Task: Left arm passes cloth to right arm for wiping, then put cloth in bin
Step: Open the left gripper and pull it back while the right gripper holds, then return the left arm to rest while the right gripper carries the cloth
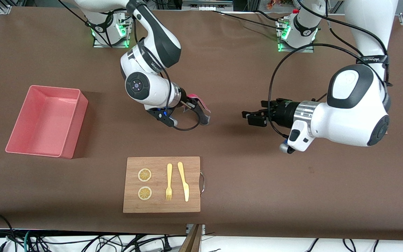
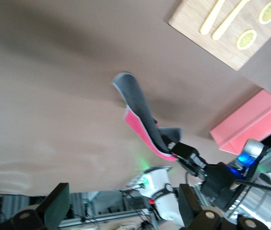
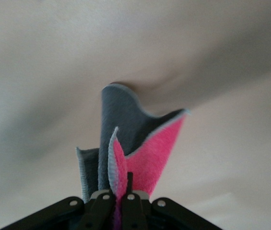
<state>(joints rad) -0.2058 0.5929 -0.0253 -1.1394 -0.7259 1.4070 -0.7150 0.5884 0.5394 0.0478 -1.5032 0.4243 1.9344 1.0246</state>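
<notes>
Bamboo-coloured rectangular wooden board (image 1: 162,184) lay nearest the front camera, with a thin metal handle at its end toward the left arm. Counted on it: two yellow lemon slices (image 1: 145,175), one pale yellow fork (image 1: 169,182), one pale yellow knife (image 1: 183,181).

Farther from the camera, toward the right arm's end of the table: one pink rectangular plastic bin (image 1: 69,146), tall thin walls, nothing visible inside.

Farther again, over bare brown table covering (image 1: 292,196): right gripper (image 1: 189,104) clamped on one small soft cloth, dark grey on one face and bright pink-red on the other (image 1: 201,110). Confirmed in right wrist view: fingers (image 3: 134,203) pinched narrow on one edge of the cloth, both faces showing. Cloth's long axis ran out from the fingers and down, free end well above the table surface.

Left gripper (image 1: 254,117) hung over bare table, well apart from the cloth, spread wide and holding nothing, pointed toward the right gripper. Left arm judged moving.

Relation governing the next move, as judged: cloth already with the right arm; board lay nearer the camera than the cloth, almost directly so; bin lay off toward the right arm's end. Wipe not yet begun; binning not yet done.
</notes>
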